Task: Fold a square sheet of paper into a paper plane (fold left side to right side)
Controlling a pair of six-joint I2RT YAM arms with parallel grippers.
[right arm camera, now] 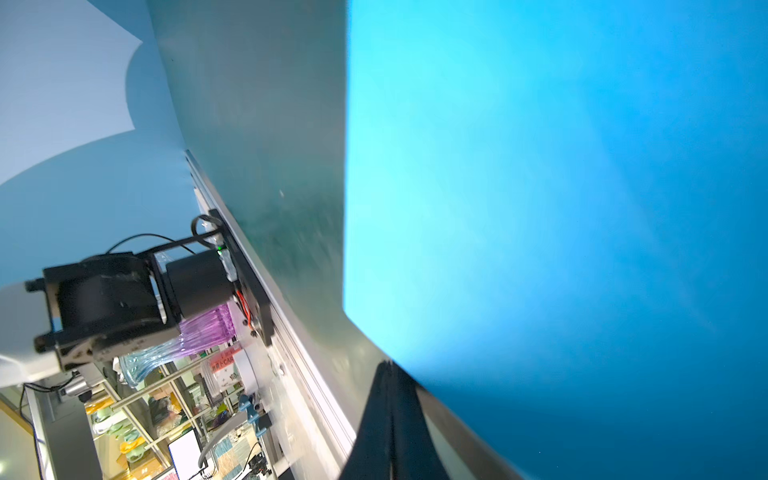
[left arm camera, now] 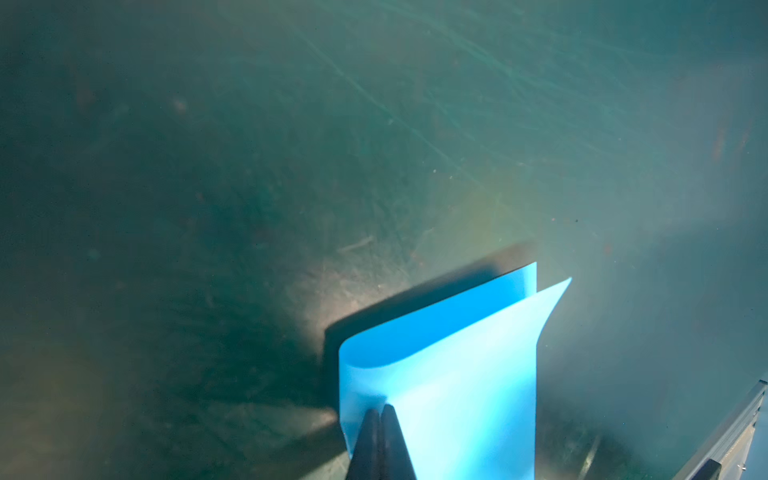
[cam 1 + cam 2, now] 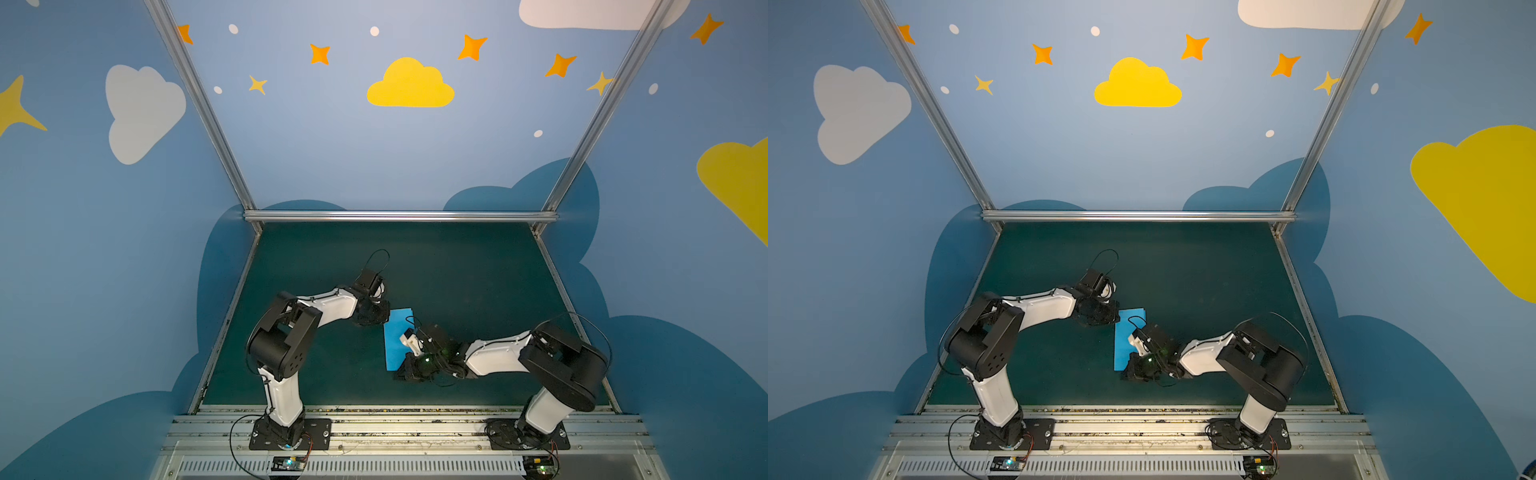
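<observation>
Plain sky-blue square sheet of paper (image 3: 397, 338) on dark-green table (image 3: 478, 270).

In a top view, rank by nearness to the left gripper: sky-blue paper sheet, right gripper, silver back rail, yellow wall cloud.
1. Sky-blue paper sheet, under the left gripper's jaws.
2. Right gripper, at the sheet's near end.
3. Silver back rail, far side.
4. Yellow wall cloud, high behind.

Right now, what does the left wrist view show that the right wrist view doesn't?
Only the left wrist view: the square sheet of paper doubled over, its bend rounded, not pressed flat, one upper-layer corner flaring off, left jaws shut near that bend. Only the right wrist view: the left arm's base, cluttered shelves behind it, right jaws shut by the sheet's edge. Both: blue paper on the green mat.
</observation>
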